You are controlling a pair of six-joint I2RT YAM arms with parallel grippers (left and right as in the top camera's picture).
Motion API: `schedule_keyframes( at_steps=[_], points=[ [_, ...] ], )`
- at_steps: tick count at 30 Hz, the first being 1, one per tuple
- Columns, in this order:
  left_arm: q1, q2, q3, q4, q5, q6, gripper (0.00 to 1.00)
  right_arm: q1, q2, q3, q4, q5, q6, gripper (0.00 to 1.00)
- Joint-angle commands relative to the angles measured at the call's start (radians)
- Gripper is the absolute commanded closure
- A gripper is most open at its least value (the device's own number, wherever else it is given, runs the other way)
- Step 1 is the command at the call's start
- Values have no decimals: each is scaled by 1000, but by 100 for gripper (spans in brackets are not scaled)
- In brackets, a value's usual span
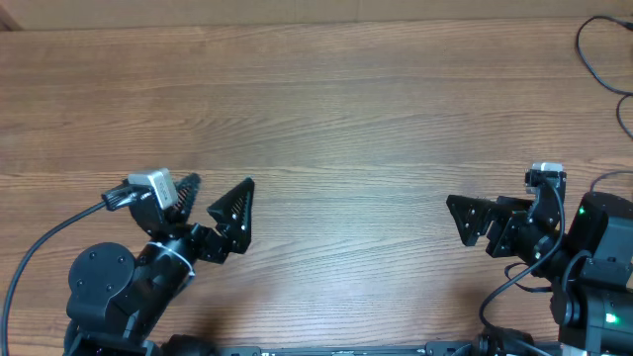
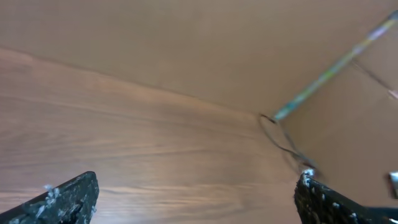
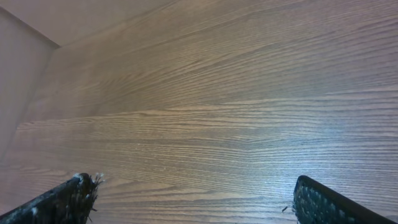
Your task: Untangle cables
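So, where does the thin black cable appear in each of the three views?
Overhead: the thin black cable curves in the top right corner, partly cut off by the picture's edge.
Left wrist: right of the middle, a thin dark loop at the table's far edge, probably the same cable.
Right wrist: not in it.
Shared landmark: the wood-grain table, seen in all three views.

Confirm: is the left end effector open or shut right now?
Open. On the left end effector, the fingers sit at opposite edges of the wrist view with table between; overhead shows them spread, holding nothing.
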Motion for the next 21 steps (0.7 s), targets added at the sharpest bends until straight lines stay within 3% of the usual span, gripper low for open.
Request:
schedule_keyframes(
  at_steps=[1,5,10,16,21],
  points=[
    [-6,-9,-8,-52,77,-60,0,5,-5,0,4,-2,3,0],
    [-6,-8,-8,-147,88,-96,0,5,-5,0,4,-2,3,0],
    [-5,-8,-8,-141,-88,-92,0,5,-5,0,4,-2,2,0],
    [-10,-27,-37,10,-275,224,0,5,-5,0,4,-2,3,0],
    [-6,-173,-226,229,-422,270,0,5,-5,0,4,-2,2,0]
  ],
)
